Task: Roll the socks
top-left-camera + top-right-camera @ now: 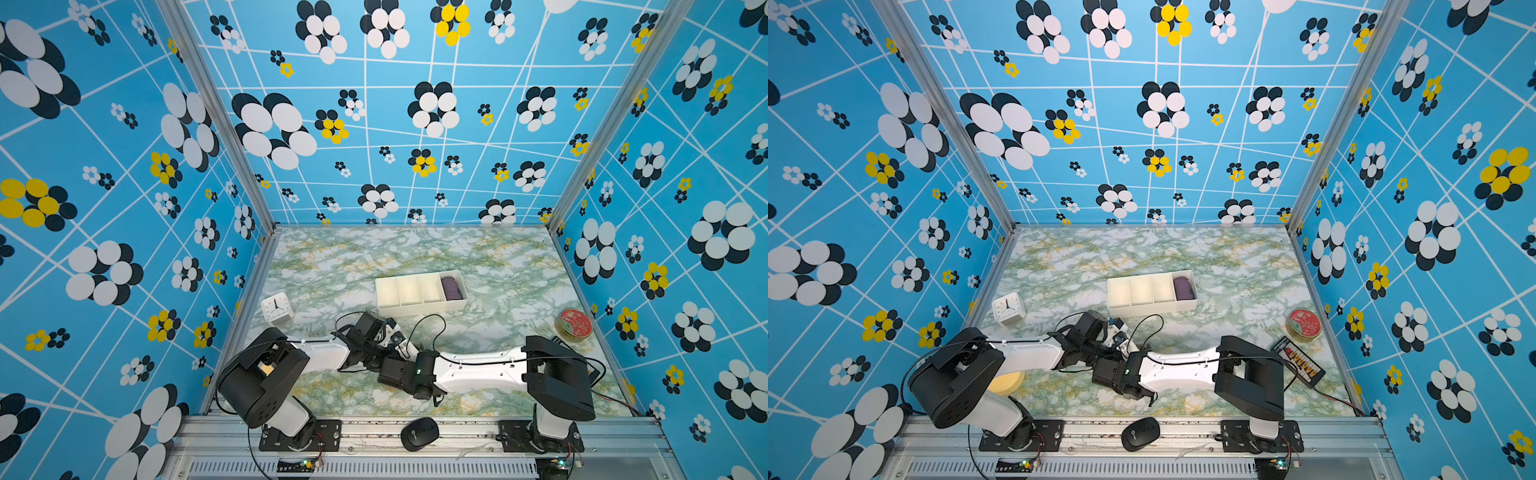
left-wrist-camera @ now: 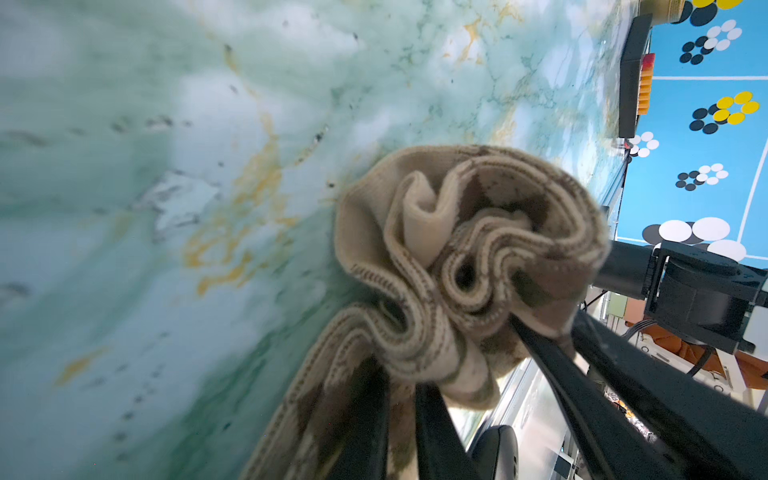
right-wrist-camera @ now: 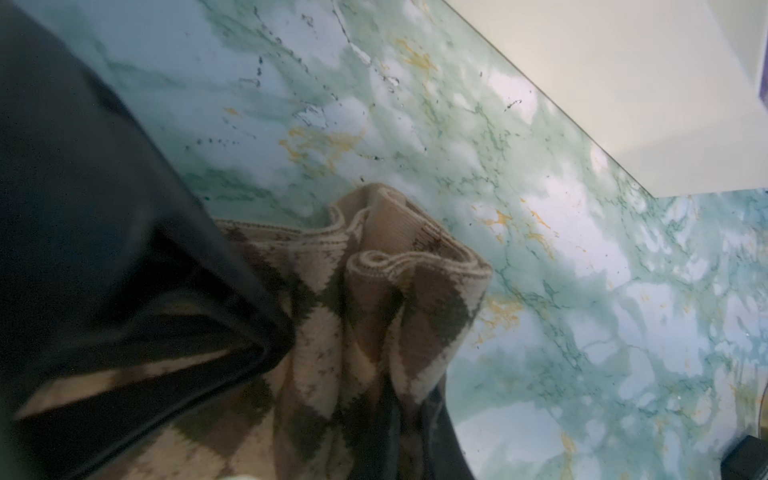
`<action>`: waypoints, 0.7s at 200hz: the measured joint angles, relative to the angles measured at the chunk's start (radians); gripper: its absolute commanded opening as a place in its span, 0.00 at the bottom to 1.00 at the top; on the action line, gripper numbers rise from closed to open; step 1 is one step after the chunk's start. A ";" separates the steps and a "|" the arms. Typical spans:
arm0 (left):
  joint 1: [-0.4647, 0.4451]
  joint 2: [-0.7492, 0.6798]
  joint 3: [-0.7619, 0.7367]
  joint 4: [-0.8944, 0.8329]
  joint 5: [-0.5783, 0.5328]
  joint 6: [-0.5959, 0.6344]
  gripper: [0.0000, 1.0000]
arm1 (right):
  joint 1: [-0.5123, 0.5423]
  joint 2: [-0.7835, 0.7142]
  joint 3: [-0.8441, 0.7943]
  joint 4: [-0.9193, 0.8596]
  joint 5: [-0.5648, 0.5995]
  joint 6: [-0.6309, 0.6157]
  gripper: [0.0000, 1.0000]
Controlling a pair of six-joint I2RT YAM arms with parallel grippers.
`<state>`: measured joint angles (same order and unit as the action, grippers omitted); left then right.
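The socks (image 2: 469, 266), tan knit with a brown argyle pattern, are bunched into a loose roll with wavy layered edges, just above the marble tabletop (image 2: 208, 166). My left gripper (image 2: 401, 386) is shut on the socks, with fabric pinched between its dark fingers. My right gripper (image 3: 415, 415) is shut on the same socks (image 3: 374, 311) from the other side; its fingers (image 2: 582, 374) also show in the left wrist view. In both top views the two grippers (image 1: 390, 338) (image 1: 1117, 338) meet near the table's middle front, and the arms hide the socks.
A white divided tray (image 1: 419, 309) stands just behind the grippers, with a purple bundle (image 1: 451, 287) in its right compartment. A white clock (image 1: 276, 308) sits at the left, a red tin (image 1: 574, 324) and a black device (image 1: 1298, 360) at the right. A black mouse (image 1: 419, 433) lies on the front rail.
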<state>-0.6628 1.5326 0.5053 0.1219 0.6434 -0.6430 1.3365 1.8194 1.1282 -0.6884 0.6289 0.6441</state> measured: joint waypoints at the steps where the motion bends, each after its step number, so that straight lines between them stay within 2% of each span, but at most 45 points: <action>1: 0.000 0.000 0.000 0.000 0.000 0.000 0.16 | 0.000 0.000 0.000 -0.001 0.000 0.000 0.10; 35: 0.002 -0.003 0.005 -0.018 0.000 0.002 0.17 | 0.003 0.010 0.013 -0.018 0.015 0.003 0.10; 80: 0.009 -0.073 0.021 -0.137 -0.037 0.016 0.19 | 0.003 0.037 0.027 -0.037 0.021 0.006 0.09; 140: 0.003 -0.108 0.027 -0.142 -0.040 -0.012 0.14 | 0.001 0.027 0.011 -0.014 0.028 0.026 0.09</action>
<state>-0.6598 1.4250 0.5323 -0.0196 0.6029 -0.6552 1.3373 1.8462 1.1397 -0.7025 0.6567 0.6704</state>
